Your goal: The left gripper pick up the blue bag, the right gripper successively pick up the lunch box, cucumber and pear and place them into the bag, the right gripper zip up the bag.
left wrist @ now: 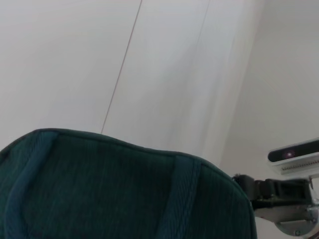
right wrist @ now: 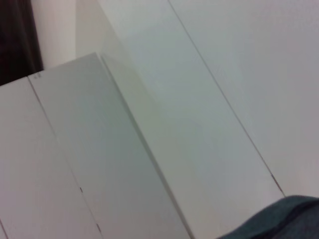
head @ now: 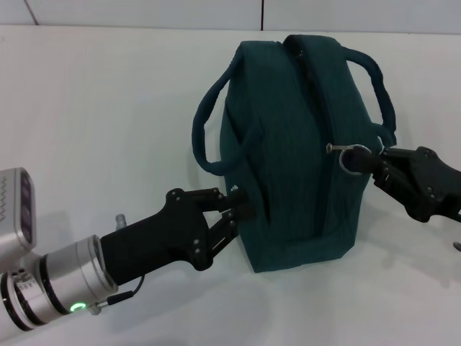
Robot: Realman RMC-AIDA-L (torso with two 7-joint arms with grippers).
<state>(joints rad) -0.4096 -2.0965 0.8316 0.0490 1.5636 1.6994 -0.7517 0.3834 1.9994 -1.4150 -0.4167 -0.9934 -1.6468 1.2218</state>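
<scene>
Bag (head: 288, 158) of ribbed teal fabric, upright, zipper seam running away from the robot.
Left gripper (head: 241, 209) pinches its near corner; right gripper (head: 380, 167) nips the metal ring pull (head: 353, 158).

Dark teal blue bag (head: 288, 158); black pincers; white table (head: 94, 108).

L arm: silver cylindrical wrist w/ black bands, green LED ring, thin black cable; left gripper (head: 234, 209) matte black, small screws. Right gripper (head: 382, 164) black, angular linkage, bolt heads.
</scene>
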